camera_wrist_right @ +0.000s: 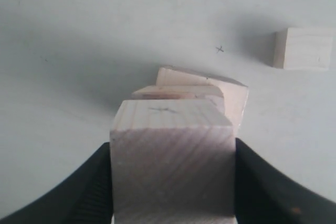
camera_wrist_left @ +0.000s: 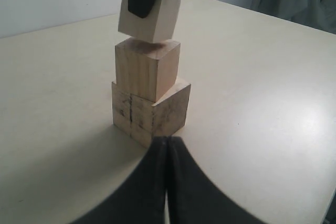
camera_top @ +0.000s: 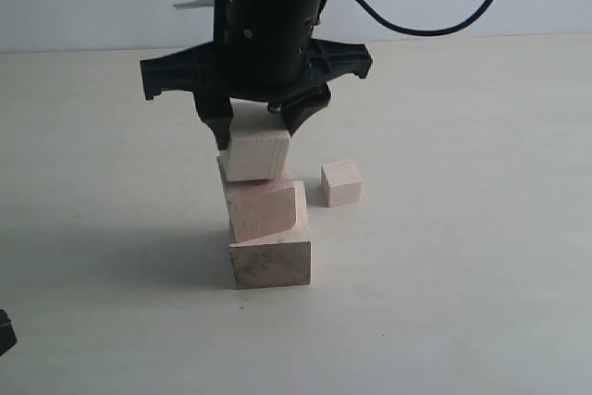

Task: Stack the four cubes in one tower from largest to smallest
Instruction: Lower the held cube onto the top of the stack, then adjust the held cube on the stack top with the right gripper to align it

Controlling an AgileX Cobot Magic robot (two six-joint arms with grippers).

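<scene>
The largest cube (camera_top: 270, 263) rests on the table with the second cube (camera_top: 266, 212) on it, turned slightly askew. My right gripper (camera_top: 259, 134) is shut on the third, paler cube (camera_top: 257, 155), which is tilted, its low edge at or barely above the second cube's top; contact cannot be told. The smallest cube (camera_top: 340, 182) lies on the table just right of the stack. In the right wrist view the held cube (camera_wrist_right: 173, 161) fills the space between the fingers (camera_wrist_right: 89, 192). My left gripper (camera_wrist_left: 168, 142) is shut and empty, above the table away from the stack.
The pale table (camera_top: 462, 302) spreads around the stack. A black cable (camera_top: 435, 20) trails behind the right arm. A small dark part, probably of the left arm (camera_top: 5, 332), shows at the lower left edge of the exterior view.
</scene>
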